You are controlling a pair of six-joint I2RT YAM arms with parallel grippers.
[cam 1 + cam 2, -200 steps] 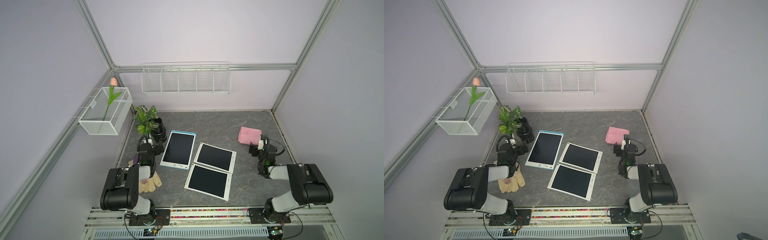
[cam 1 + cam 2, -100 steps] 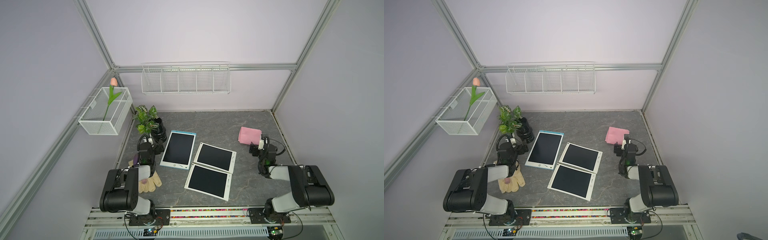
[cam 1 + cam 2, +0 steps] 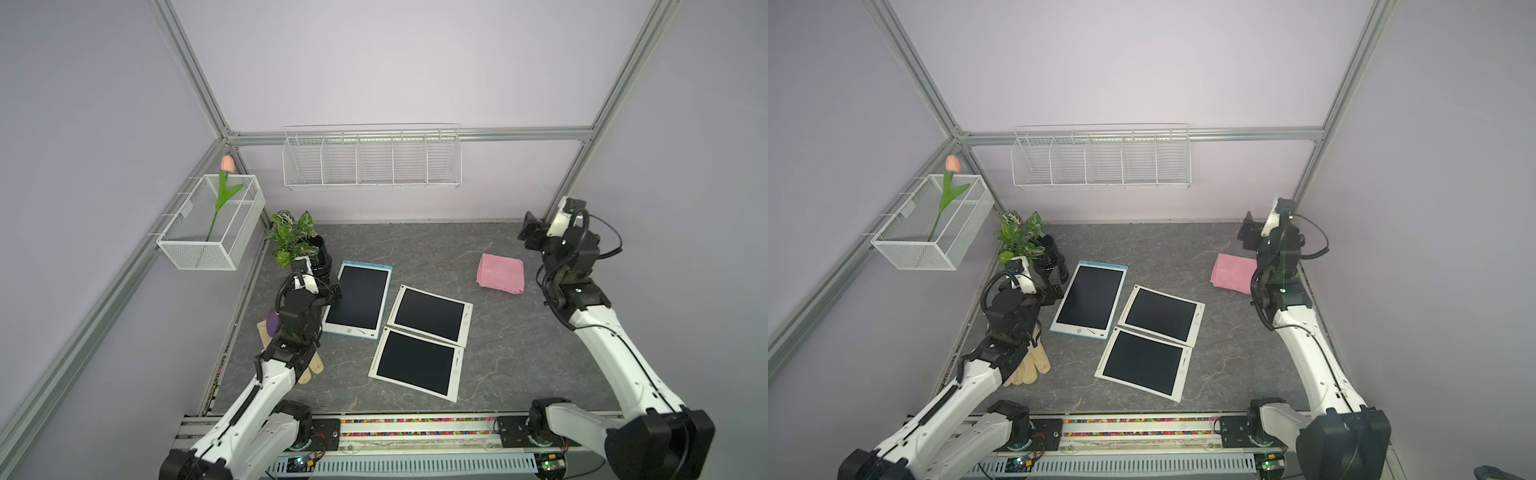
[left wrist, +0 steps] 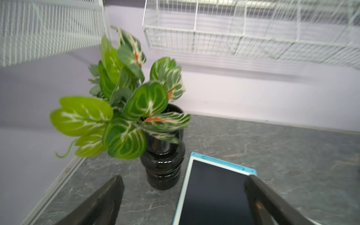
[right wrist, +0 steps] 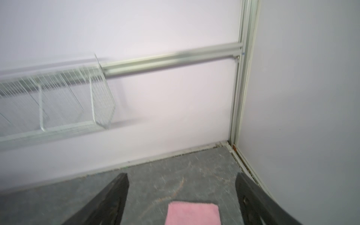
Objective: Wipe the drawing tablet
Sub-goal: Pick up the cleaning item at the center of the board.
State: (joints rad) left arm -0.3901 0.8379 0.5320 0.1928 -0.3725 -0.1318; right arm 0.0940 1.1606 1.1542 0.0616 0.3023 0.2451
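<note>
Three drawing tablets lay flat, screens dark, mid-way across the grey table [image 3: 519, 353]. The blue-framed tablet [image 3: 359, 301] was on the left. The far white tablet [image 3: 430, 313] and near white tablet [image 3: 415, 361] sat edge to edge just beside it.

The pink cloth [image 3: 500, 273] lay folded on the table to the right, well apart from all three.

The left gripper [image 3: 331, 289] was up off the table, just beside the blue-framed tablet's left edge and near the black vase [image 3: 318, 262] with the plant [image 3: 291, 237]. Its jaws were spread wide with nothing in them. The left arm hung over the beige gloves [image 3: 1027, 365].

The right gripper [image 3: 530, 232] was up off the table near the back right corner, behind the cloth. Its jaws were also spread wide and empty, and the right wrist view showed the cloth's edge between the fingers [image 5: 109, 198].
</note>
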